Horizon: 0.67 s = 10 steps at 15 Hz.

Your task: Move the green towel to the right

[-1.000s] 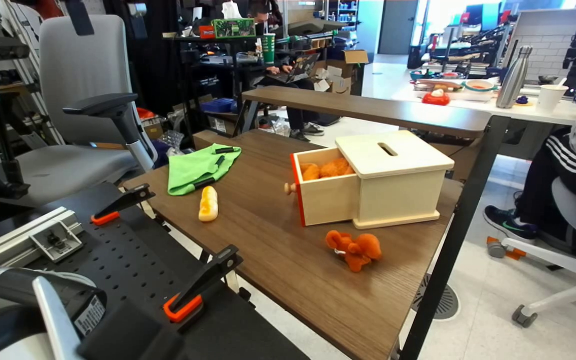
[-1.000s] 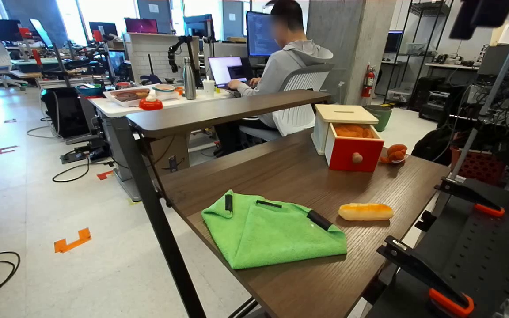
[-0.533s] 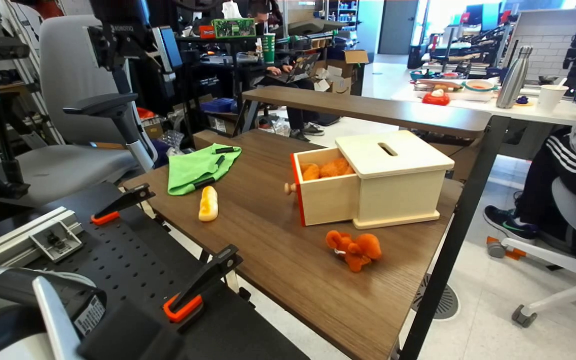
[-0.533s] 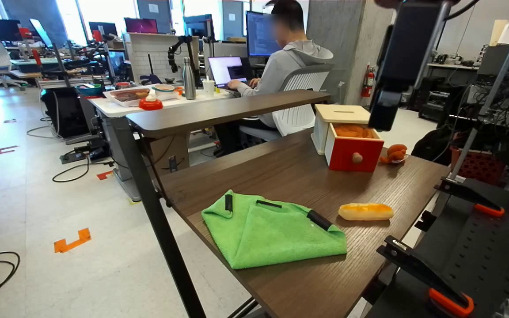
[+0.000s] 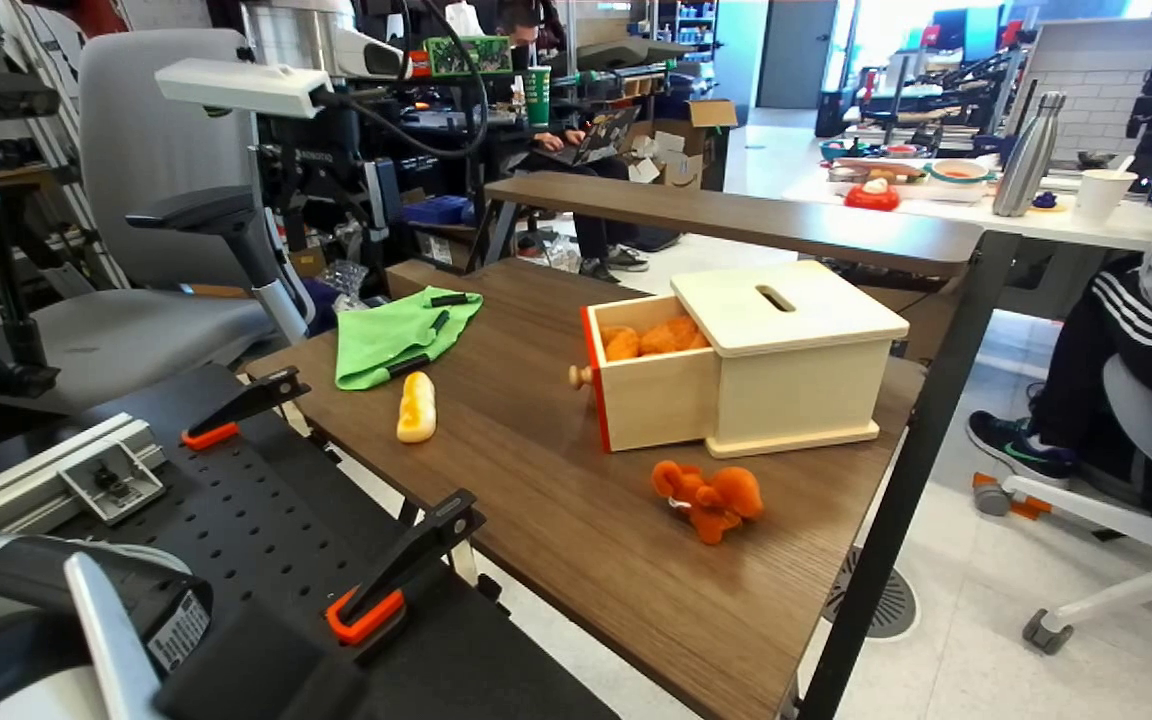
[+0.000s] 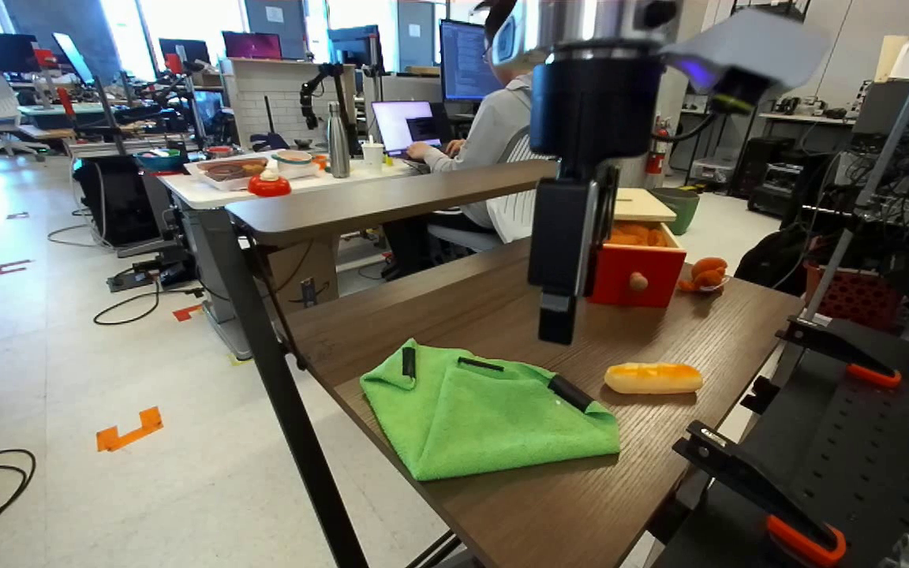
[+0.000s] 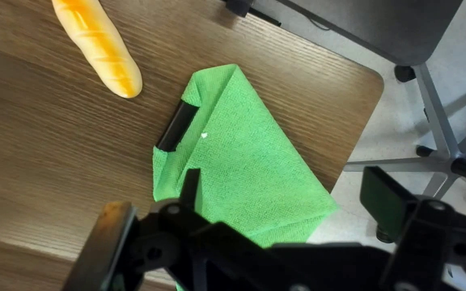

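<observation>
The green towel (image 5: 391, 335) lies folded on the brown table near one end, with black strips on it. It also shows in an exterior view (image 6: 494, 422) and in the wrist view (image 7: 249, 157). My gripper (image 7: 282, 182) is open and empty, its two fingers wide apart. In the wrist view one finger overlaps the towel and the other appears over the floor past the table edge. In an exterior view the gripper (image 6: 559, 315) hangs above the table behind the towel, apart from it. The gripper (image 5: 331, 225) also shows in an exterior view.
A yellow bread toy (image 6: 653, 379) lies beside the towel. A wooden box (image 5: 786, 370) with a red-fronted open drawer (image 6: 634, 274) holds orange items. An orange plush toy (image 5: 709, 498) lies by it. A raised shelf (image 5: 736, 215) runs along one table side. Black clamps (image 5: 411, 565) stand opposite.
My gripper has come down from the top of both exterior views and moved towards the towel. The towel, bread, box and plush toy have not moved.
</observation>
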Motion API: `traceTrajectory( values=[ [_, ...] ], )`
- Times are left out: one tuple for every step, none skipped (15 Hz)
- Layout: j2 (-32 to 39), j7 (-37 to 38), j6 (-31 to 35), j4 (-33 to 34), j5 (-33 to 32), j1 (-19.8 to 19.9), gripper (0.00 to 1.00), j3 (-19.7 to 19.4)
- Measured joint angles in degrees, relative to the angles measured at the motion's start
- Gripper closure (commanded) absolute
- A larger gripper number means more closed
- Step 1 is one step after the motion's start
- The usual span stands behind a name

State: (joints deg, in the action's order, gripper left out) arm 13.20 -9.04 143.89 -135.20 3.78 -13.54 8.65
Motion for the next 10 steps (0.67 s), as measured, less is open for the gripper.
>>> traceTrajectory(
  values=[
    [2.5, 0.46, -0.02, 1.85, -0.25, 0.01, 0.0, 0.0],
    [4.89, 0.86, -0.06, 3.6, -0.52, 0.01, 0.0, 0.0],
    [7.05, 1.37, -0.08, 5.14, -1.16, 0.01, 0.0, 0.0],
    [9.19, 2.04, -0.08, 6.61, -2.11, 0.0, 0.0, 0.0],
    [11.09, 2.73, -0.08, 7.91, -3.06, -0.05, 0.0, -0.01],
    [12.79, 3.27, -0.08, 9.07, -3.97, -0.12, 0.0, -0.01],
    [14.31, 3.78, -0.08, 10.14, -4.8, -0.19, 0.0, -0.01],
    [15.65, 4.16, -0.09, 11.08, -5.42, -0.29, 0.0, -0.01],
    [16.69, 4.56, -0.09, 11.78, -5.97, -0.39, 0.0, -0.01],
    [17.62, 4.93, -0.1, 12.41, -6.51, -0.48, 0.0, -0.01]
  ],
)
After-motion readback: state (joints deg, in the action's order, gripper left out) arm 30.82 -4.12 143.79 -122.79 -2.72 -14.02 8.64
